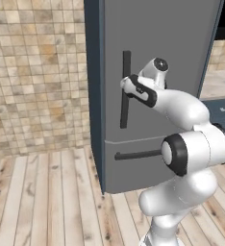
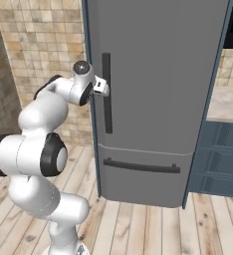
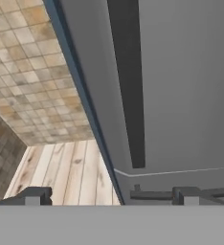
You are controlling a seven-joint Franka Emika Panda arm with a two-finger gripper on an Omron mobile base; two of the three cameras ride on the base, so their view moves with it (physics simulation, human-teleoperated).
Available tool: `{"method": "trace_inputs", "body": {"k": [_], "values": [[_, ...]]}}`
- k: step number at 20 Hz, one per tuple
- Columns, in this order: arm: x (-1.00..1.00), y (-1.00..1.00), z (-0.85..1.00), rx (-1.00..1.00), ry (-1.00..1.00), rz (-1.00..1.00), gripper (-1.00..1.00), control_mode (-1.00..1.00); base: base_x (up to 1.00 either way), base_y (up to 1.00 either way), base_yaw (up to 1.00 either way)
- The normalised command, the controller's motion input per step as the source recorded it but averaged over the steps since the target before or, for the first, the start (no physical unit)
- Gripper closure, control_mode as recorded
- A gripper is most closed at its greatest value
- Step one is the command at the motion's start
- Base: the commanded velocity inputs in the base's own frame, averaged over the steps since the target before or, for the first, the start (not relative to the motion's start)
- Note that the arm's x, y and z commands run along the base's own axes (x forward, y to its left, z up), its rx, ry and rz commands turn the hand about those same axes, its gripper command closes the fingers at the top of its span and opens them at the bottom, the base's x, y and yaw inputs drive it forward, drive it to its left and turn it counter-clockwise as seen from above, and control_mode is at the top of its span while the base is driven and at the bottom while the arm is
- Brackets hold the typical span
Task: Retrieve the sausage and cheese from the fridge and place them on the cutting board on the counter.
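Note:
The fridge [image 1: 157, 57] [image 2: 158, 74] stands shut, with grey doors and dark blue-grey sides. Its upper door carries a vertical dark bar handle [image 1: 126, 96] [image 2: 107, 109] [image 3: 128, 81]. My gripper [image 1: 125, 82] [image 2: 104, 88] [image 3: 111, 196] is open and a short way in front of the middle of that handle, holding nothing. In the hand view the bar runs ahead, between the lines of the two fingertips [image 3: 35, 195]. The sausage and the cheese are hidden behind the shut door. The cutting board is out of view.
A horizontal bar handle [image 1: 137, 154] [image 2: 141, 167] crosses the lower drawer of the fridge. The beige counter [image 1: 219, 84] [image 2: 229, 104] lies to the right over blue drawers [image 2: 220, 159]. A tiled wall [image 1: 37, 72] stands to the left, above a wood floor [image 1: 47, 202].

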Motion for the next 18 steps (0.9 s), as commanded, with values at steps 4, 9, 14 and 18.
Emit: {"method": "trace_inputs", "body": {"k": [4, 9, 14, 18], "values": [[0.48, 0.0, 0.0, 0.0, 0.0, 0.0, -1.0, -1.0, 0.0, 0.0, 0.0], [0.51, 0.0, -0.12, 0.0, 0.0, 0.0, -1.0, -1.0, 0.0, 0.0, 0.0], [0.39, -0.01, -0.28, -0.01, -0.02, 0.0, -1.0, -1.0, 0.0, 0.0, 0.0], [0.23, -0.06, -0.24, -0.02, -0.03, 0.0, -1.0, -1.0, 0.0, 0.0, 0.0]]}}
